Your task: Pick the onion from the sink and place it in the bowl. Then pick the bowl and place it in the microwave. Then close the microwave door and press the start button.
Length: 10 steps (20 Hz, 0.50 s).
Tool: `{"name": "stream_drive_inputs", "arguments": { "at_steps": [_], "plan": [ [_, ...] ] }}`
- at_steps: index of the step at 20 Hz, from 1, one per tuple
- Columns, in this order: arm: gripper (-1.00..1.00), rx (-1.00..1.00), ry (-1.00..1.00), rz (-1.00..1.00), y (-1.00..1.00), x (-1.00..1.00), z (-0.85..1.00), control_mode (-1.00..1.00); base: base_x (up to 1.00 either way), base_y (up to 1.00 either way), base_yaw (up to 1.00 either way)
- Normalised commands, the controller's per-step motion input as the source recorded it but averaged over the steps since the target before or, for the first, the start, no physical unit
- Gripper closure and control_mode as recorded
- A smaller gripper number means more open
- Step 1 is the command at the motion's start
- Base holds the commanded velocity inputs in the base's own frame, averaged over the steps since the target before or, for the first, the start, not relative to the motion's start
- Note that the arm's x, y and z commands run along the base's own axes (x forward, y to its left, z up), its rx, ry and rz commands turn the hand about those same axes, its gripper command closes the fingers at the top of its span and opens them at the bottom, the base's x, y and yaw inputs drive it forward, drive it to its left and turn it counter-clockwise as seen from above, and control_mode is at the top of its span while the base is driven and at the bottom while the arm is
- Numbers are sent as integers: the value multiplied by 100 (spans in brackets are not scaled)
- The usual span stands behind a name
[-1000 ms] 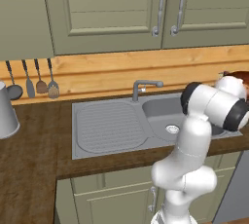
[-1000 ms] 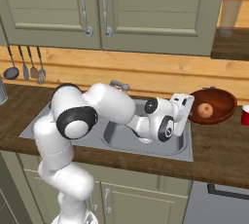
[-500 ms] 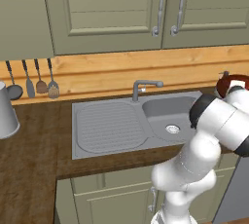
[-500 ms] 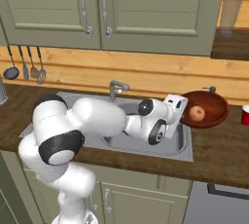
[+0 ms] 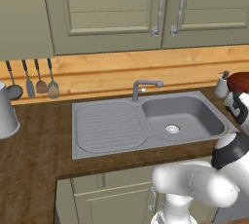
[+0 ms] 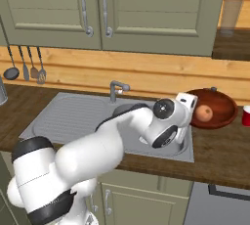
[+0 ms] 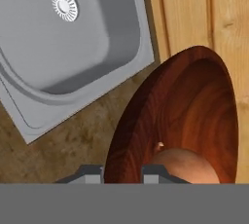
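inside the bowl, the onion; tool astride its rim, grip unclear

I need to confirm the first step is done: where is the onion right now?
The onion lies inside the bowl just right of the sink, in the right base view.
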Motion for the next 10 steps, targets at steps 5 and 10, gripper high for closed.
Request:
{"name": "stream_drive_inputs", "arguments": {
  "at_steps": [5, 10],
  "plan": [
    [100, 0, 6, 17, 6, -57, 40, -100, 0, 0, 0],
    [100, -3, -1, 10, 38, -40, 46, -100, 0, 0, 0]
  ]
}}
